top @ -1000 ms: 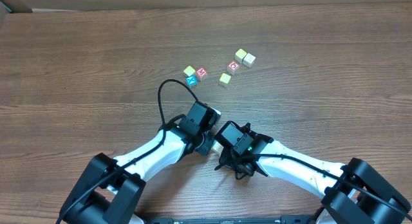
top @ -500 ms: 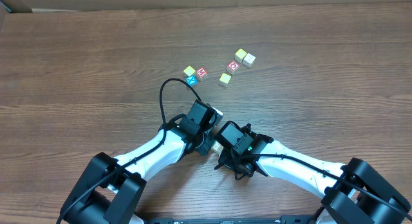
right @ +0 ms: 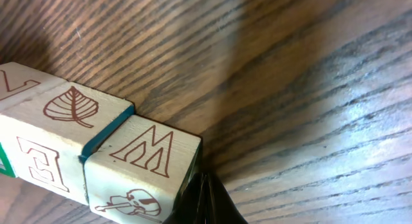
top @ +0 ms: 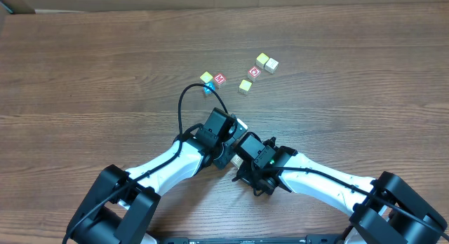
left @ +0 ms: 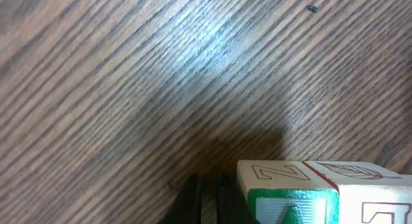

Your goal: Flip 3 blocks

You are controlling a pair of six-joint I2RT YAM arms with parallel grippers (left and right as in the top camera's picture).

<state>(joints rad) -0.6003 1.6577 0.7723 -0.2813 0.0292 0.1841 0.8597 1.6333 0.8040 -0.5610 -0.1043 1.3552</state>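
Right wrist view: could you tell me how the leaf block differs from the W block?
The leaf block has a leaf on top; the W block a W. Facing the camera, the leaf block shows an E, the W block a violin-like drawing. The leaf block sits mid-row; the W block ends the row by the right gripper. Both are pale wood with reddish line art.

table (top: 84, 62): brown wood | on it: 7 scattered letter cubes (top: 245, 86) | 3 blocks (right: 71, 108) touching in 1 row
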